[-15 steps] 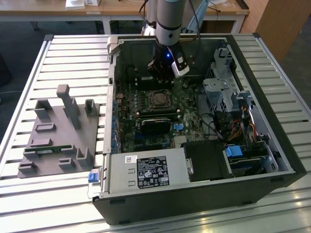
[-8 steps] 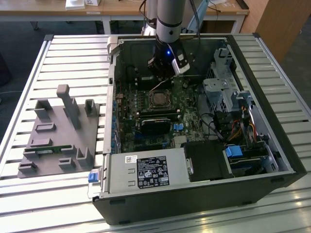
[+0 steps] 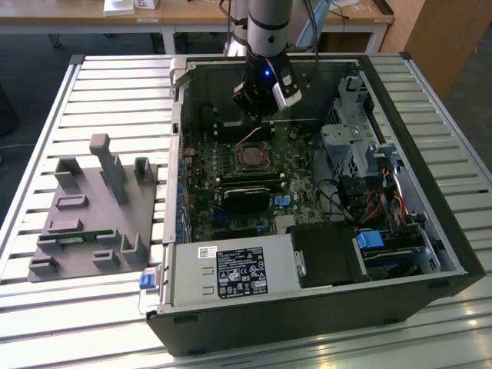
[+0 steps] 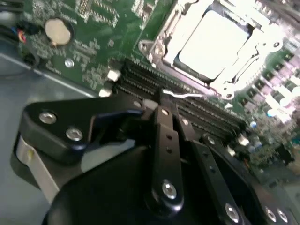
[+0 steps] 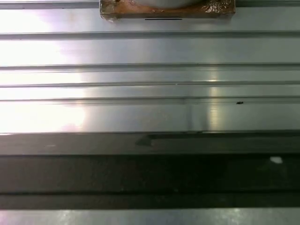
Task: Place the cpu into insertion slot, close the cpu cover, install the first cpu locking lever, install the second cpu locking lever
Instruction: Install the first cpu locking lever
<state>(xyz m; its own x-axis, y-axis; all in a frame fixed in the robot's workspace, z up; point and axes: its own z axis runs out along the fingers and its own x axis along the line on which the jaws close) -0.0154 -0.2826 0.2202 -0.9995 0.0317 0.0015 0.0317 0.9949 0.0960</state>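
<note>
The gripper [image 3: 260,115] hangs inside the open computer case [image 3: 453,254], over the motherboard [image 3: 201,201] and just beside the insertion slot [image 3: 251,158]. In the second wrist view its black linkage reaches toward the socket, and the fingers [image 4: 165,107] appear drawn together at the tip with nothing visibly held between them (the very tips are partly hidden by the linkage, so this is a judgement).

The relation that matters: the socket lies ahead of the fingertips, past the bank of long black memory slots [image 4: 187,105] that sits between them. A thin silver locking lever [image 4: 187,95] runs across just in front of the fingertips, its long axis roughly along the near edge of the socket, close to the tips, though I cannot tell whether they touch.

The cpu [image 4: 213,44] already sits in the socket, its bright metal top showing through the cut-out of the cpu cover [image 4: 243,77], which looks laid flat around it.
</note>
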